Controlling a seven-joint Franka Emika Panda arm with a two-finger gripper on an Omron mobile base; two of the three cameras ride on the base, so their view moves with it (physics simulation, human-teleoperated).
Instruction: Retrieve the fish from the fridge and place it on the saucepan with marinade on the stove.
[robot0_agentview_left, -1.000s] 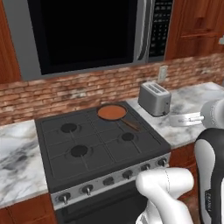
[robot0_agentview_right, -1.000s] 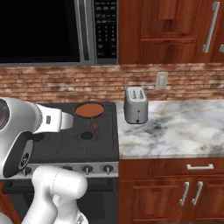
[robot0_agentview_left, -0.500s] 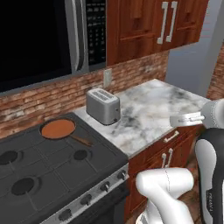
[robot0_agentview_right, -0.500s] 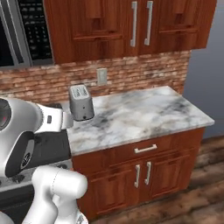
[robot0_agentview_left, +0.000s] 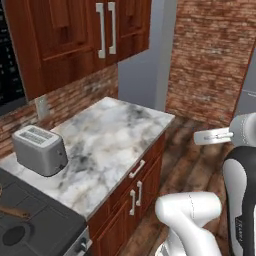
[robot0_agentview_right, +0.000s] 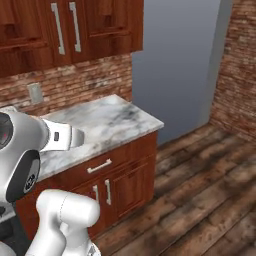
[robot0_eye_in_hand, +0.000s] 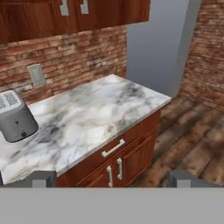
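You had one toaster (robot0_agentview_left: 40, 150) on the marble counter (robot0_agentview_left: 120, 135), and one wall outlet (robot0_eye_in_hand: 36, 75) on the brick backsplash behind it. Below the counter you could count one drawer (robot0_eye_in_hand: 114, 148) with a single horizontal handle and two cabinet doors (robot0_eye_in_hand: 131, 164), each with one vertical handle. Above, two long handles (robot0_agentview_left: 106, 29) showed on the upper cabinets. One corner of the stove (robot0_agentview_left: 35, 225) showed, with one burner visible.

Kitchen: marble counter (robot0_eye_in_hand: 96, 113), toaster (robot0_agentview_left: 40, 150), wood cabinets (robot0_agentview_left: 75, 40).
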